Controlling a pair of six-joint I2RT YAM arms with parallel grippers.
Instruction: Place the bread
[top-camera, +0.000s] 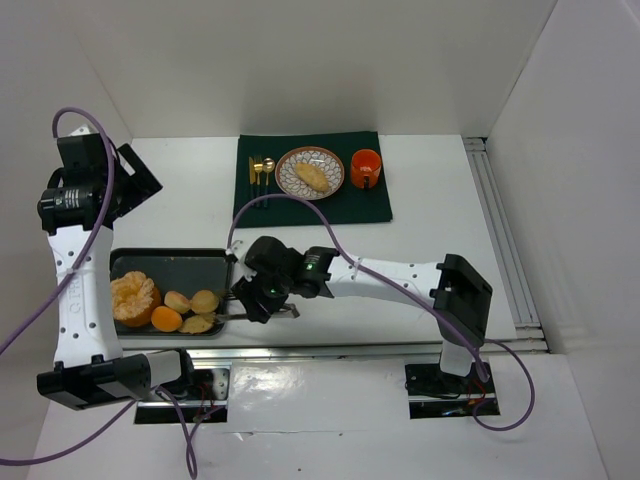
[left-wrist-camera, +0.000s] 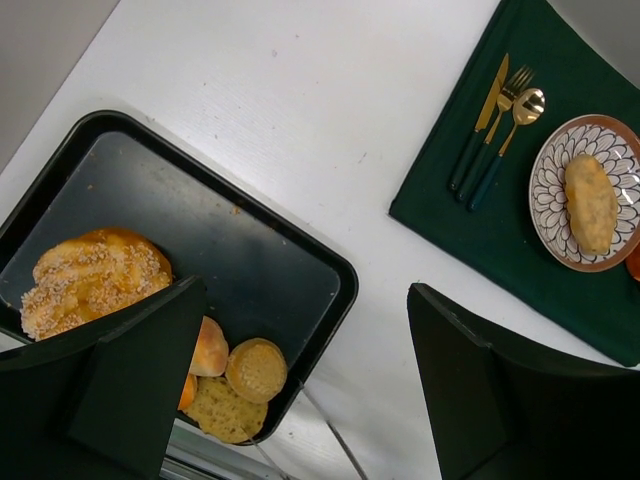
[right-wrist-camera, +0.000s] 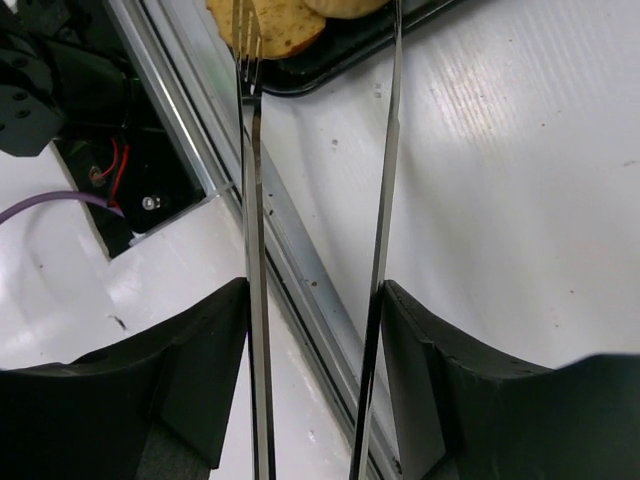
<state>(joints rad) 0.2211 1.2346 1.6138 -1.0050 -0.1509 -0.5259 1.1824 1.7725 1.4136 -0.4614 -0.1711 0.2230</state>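
My right hand (right-wrist-camera: 315, 400) is clenched on the tongs (right-wrist-camera: 384, 200), whose tips are spread at the tray (top-camera: 170, 262) edge so they can straddle the bread (top-camera: 204, 300). One roll already lies on the plate (top-camera: 296, 186). My left hand (left-wrist-camera: 300, 390) hangs released above the bench.

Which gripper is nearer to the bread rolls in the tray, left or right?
Right. The right gripper, holding tongs, sits just right of the tray, near the bread rolls; the left gripper hangs beyond the tray's far left corner.
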